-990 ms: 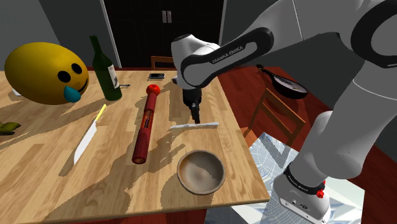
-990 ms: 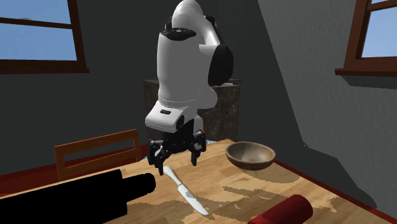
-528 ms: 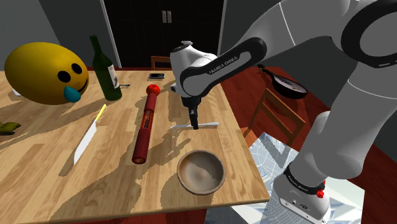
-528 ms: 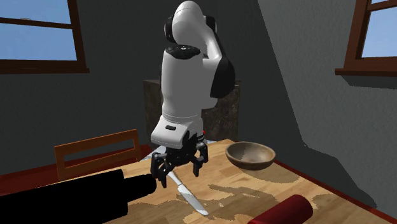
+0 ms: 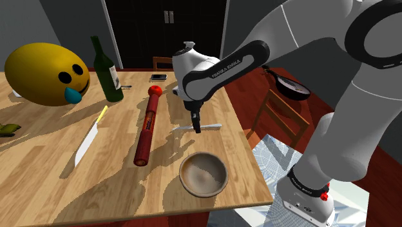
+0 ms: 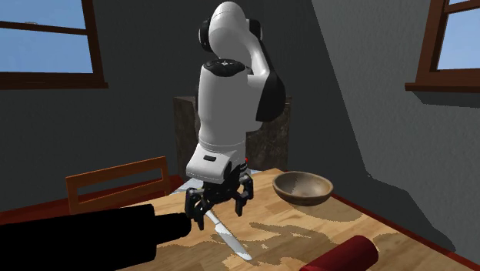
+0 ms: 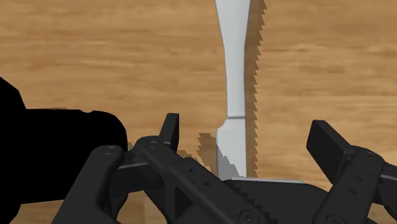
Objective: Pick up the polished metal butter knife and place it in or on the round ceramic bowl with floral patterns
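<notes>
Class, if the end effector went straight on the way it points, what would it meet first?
Probably the knife, lying on the table between the end effector's open fingers; the gap left is hard to judge.

"FRANKA EMIKA" on the arm (image 5: 222, 66)

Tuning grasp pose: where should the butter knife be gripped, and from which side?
Grip the butter knife across its narrow middle, by the step in its outline, coming straight down from above. It lies flat on the wooden table, so only its two long edges offer grip faces. The open tool hangs over it, straddling those edges.
</notes>
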Controlling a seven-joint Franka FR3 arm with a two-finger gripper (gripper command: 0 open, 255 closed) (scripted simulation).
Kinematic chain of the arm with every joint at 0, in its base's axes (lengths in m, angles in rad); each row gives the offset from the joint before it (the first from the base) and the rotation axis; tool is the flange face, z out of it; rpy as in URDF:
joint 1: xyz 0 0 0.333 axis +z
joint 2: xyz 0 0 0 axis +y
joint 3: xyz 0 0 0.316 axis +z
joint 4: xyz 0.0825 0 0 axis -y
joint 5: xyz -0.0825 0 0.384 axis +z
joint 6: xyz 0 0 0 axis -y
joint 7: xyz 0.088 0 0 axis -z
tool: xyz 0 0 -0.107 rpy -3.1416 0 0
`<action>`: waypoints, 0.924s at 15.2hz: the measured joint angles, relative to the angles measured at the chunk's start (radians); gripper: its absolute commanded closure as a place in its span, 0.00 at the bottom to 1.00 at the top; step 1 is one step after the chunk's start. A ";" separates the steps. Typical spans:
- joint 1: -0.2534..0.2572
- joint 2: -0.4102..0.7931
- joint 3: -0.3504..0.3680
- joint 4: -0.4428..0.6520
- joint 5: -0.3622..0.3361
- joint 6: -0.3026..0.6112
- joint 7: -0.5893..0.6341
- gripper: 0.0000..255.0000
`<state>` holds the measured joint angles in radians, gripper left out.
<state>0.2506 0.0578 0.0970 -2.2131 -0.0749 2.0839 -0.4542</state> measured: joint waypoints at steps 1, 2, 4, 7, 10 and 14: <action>-0.001 0.003 -0.002 0.002 -0.001 0.000 0.002 1.00; -0.004 0.004 -0.005 0.003 -0.003 0.001 0.004 1.00; -0.005 0.002 -0.006 0.001 -0.003 0.005 0.004 1.00; -0.005 0.002 -0.007 0.001 -0.003 0.005 0.005 1.00; -0.006 0.003 -0.007 0.003 -0.003 0.001 0.001 1.00; -0.008 -0.015 -0.009 0.014 0.001 -0.039 -0.007 1.00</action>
<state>0.2426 0.0430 0.0884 -2.1994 -0.0740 2.0453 -0.4611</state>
